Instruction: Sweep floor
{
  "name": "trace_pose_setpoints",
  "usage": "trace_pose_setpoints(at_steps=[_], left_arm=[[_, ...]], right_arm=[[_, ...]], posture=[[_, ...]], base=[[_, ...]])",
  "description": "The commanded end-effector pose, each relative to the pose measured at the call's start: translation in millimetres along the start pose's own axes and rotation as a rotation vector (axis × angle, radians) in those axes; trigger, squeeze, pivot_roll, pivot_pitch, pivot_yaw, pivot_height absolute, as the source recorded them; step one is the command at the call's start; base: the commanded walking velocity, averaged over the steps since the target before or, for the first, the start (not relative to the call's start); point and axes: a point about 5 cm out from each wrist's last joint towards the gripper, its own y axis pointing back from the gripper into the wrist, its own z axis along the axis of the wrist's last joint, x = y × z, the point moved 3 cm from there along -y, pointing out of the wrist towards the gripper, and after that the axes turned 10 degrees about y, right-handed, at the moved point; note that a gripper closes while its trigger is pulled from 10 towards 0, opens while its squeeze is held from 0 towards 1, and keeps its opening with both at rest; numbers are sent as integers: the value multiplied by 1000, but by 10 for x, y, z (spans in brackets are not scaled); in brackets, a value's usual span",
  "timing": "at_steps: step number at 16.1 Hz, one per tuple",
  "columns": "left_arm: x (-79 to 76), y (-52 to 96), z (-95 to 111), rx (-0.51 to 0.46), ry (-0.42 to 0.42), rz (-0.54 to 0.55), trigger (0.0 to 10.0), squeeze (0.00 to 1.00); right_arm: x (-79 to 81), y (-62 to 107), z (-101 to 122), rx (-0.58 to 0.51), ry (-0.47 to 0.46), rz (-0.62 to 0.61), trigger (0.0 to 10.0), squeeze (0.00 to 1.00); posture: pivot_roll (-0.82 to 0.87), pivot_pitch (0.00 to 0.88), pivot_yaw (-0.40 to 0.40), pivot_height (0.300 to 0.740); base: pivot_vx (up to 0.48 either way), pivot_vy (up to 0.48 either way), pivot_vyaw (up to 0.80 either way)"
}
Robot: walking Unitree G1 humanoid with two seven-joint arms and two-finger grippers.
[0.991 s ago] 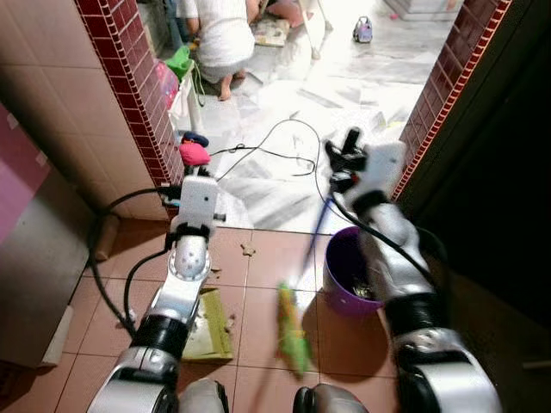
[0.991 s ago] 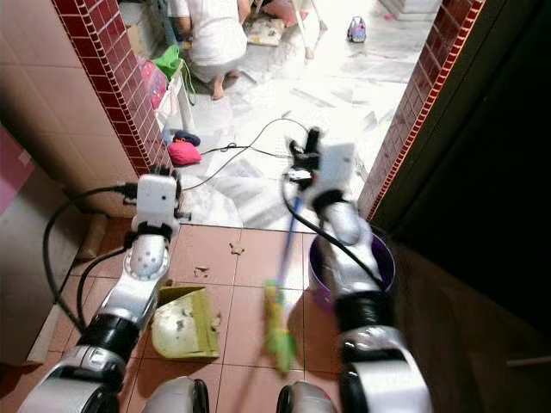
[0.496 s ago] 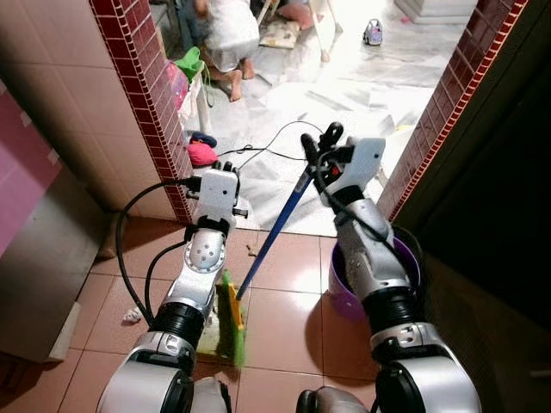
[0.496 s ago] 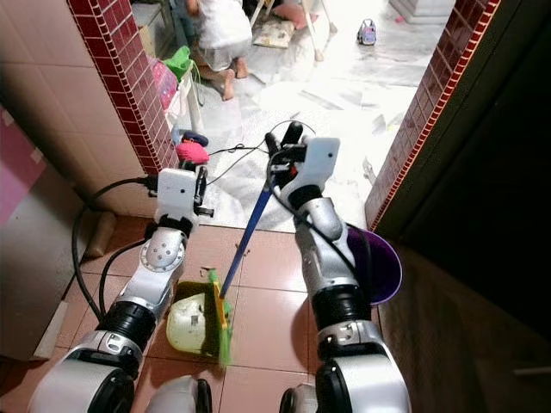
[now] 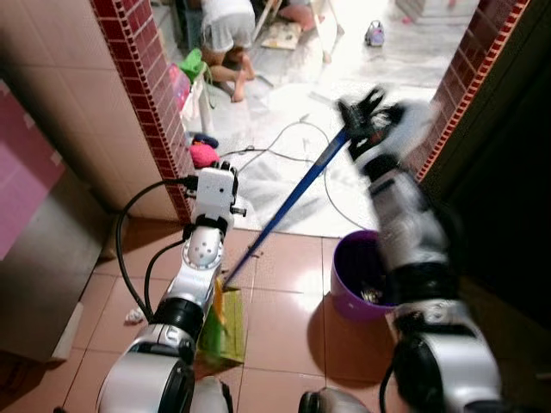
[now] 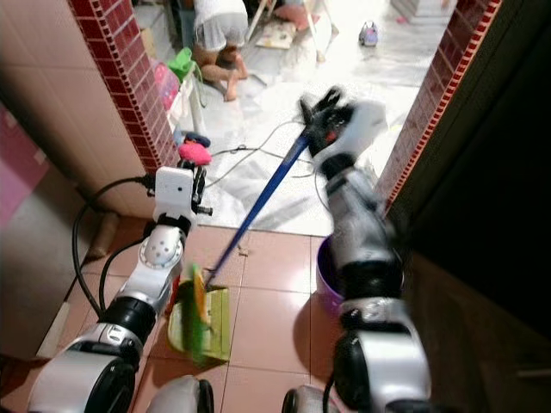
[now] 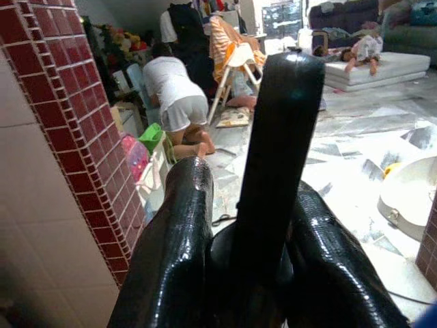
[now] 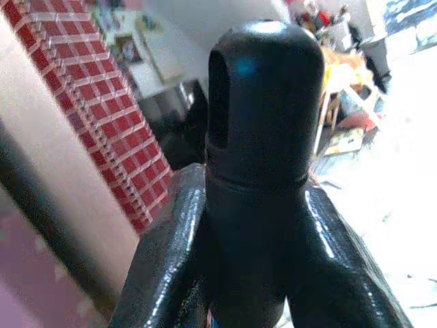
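Count: one broom, one green dustpan, one purple bucket, two red brick pillars, one crouching person, one pink cloth.

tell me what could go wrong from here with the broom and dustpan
1. The right gripper holds the broom by the very top of its long blue handle; the arm looks motion-blurred, so the green bristles might flick debris off the dustpan rather than onto it.
2. The purple bucket stands right beside the right arm; a swing could tip it.
3. A black cable lies across the white floor ahead, and a person crouches beyond it.
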Motion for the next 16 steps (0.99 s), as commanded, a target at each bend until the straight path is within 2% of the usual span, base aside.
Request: trace_pose_setpoints(at_steps=[1, 3, 4, 6, 9, 11, 12, 14, 16], left_arm=[[-20, 49, -135, 57, 107, 56, 10000, 0], [17, 41, -131, 57, 135, 85, 10000, 0], [32, 43, -144, 65, 165, 99, 10000, 0], [17, 32, -160, 85, 276, 104, 10000, 0], [-24, -38, -21, 41, 341, 89, 10000, 0], [-5, -76, 81, 6, 386, 99, 10000, 0], [71, -128, 276, -63, 413, 121, 10000, 0], [166, -161, 468, -130, 422, 148, 10000, 0], [344, -158, 675, -191, 409, 193, 10000, 0]], right_arm=[[-59, -43, 250, -85, 111, 8, 10000, 0], [-146, 16, 199, -56, 253, 25, 10000, 0], [-169, 39, 160, -41, 278, 22, 10000, 0], [-169, 88, 88, -24, 346, 39, 10000, 0], [-219, 211, -72, 25, 516, 45, 10000, 0], [-255, 304, -163, 56, 512, 34, 10000, 0], [-247, 462, -288, 89, 523, 46, 10000, 0], [-228, 619, -401, 122, 529, 54, 10000, 0], [-191, 848, -576, 175, 533, 52, 10000, 0]], posture=[[-138, 2, -4, 740], [-135, 0, -10, 740], [-135, 0, -10, 740], [-134, 0, -11, 740], [-135, 0, -14, 740], [-133, 0, -15, 740], [-130, 0, -15, 740], [-128, 0, -14, 740], [-110, 0, -3, 740]], base=[[0, 0, 0], [0, 0, 0], [0, 0, 0], [0, 0, 0], [0, 0, 0], [0, 0, 0], [0, 0, 0], [0, 0, 0], [0, 0, 0]])
